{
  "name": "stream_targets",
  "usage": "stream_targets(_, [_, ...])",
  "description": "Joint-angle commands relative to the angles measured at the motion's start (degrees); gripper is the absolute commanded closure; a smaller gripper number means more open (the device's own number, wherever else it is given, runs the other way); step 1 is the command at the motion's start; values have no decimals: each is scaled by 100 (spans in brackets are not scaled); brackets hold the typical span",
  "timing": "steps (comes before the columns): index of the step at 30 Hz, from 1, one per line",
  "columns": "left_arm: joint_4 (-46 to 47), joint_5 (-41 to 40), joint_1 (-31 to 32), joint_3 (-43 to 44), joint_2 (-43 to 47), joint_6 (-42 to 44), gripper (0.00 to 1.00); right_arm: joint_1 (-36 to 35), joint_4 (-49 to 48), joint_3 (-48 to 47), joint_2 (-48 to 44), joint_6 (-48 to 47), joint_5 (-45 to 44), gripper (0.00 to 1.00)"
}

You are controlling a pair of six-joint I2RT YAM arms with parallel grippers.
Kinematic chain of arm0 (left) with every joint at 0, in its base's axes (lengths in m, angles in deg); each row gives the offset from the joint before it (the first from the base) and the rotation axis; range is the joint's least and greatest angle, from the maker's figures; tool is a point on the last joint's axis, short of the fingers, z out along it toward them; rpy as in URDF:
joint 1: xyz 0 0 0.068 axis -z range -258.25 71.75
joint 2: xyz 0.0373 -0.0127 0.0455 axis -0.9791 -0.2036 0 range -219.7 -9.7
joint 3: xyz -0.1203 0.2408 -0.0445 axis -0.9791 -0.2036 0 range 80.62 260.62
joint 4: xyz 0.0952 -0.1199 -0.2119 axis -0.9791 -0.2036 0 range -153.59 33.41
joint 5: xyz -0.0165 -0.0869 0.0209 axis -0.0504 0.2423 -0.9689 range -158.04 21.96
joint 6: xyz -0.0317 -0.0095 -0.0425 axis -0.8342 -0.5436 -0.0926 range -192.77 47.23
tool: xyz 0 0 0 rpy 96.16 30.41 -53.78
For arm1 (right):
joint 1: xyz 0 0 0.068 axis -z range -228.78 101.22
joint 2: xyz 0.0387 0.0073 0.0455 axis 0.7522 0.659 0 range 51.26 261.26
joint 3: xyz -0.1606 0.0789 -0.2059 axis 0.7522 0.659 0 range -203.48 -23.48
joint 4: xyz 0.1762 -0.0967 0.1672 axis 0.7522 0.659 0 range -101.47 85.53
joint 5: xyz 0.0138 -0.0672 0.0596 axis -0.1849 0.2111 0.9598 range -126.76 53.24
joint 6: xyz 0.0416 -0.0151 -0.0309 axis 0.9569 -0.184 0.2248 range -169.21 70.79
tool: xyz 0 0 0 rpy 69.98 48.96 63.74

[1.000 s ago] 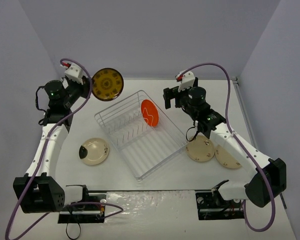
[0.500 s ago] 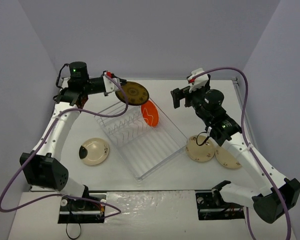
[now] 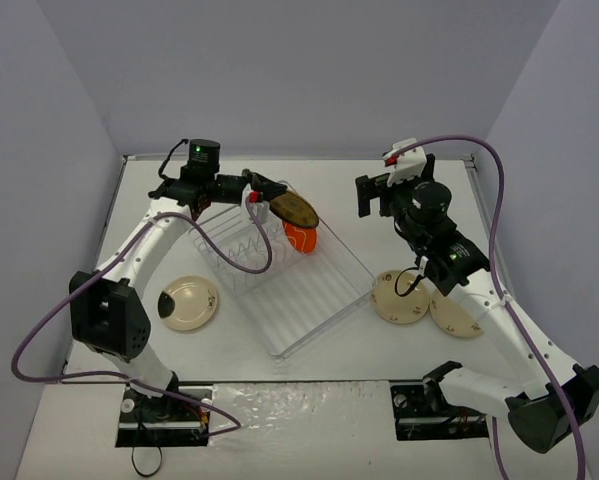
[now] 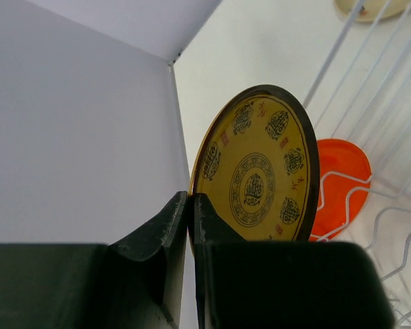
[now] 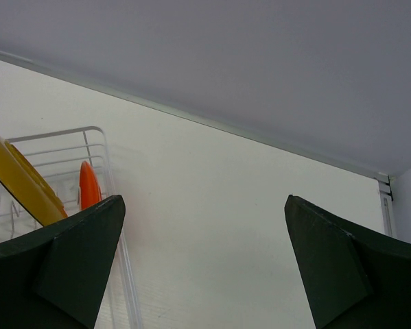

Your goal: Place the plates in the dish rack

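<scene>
While I watch from the top view, the left pincer [image 4: 190, 202] is closed tight on the rim of the mustard-brown patterned plate [image 4: 256, 175], its two fingers pinching the edge with no gap showing. That plate hangs tilted, close to on edge, over the far end of the dish rack [image 3: 325, 320], just beside the orange-red plate [image 3: 301, 238]. The orange-red plate stands upright among the wires at that end. I cannot tell whether the patterned plate touches the rack or its neighbour.

The right pincer [image 5: 202, 205] is spread wide and holds nothing; it hovers above the table [image 3: 229, 350] to the right of the rack, facing the back wall.

Three cream plates lie flat on the table outside the rack. One [image 3: 191, 303] sits to the rack's left with a small dark lump [image 3: 167, 303] at its rim. The other two [image 3: 399, 298] [image 3: 457, 315] lie side by side on the right, under the right arm and well apart from its fingers.
</scene>
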State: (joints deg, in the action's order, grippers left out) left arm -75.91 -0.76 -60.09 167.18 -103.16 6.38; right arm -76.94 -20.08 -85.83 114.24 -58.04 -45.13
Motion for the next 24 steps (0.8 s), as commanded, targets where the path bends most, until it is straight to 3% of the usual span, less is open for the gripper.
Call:
stream_targets(1, [-528,645,9,173,-227,2203,100,20,-196,-77,-205,97,-474,0])
stream_targets(5, [-1988,597,25,553,-441,3730,100,30,-148,-78,-216,112,-485,0])
stream_targets(12, [-3811,349,69,1315,-976,5222,100,30,-106,-98,-159,171,-497,0])
stream_targets(19, [-4229,-94,73,1445,-1195,5927,100,30,-65,-114,-128,209,-511,0])
stream_targets(24, [-5278,-278,139,1959,-1483,6918,100,25,-76,-115,-115,259,-583,0])
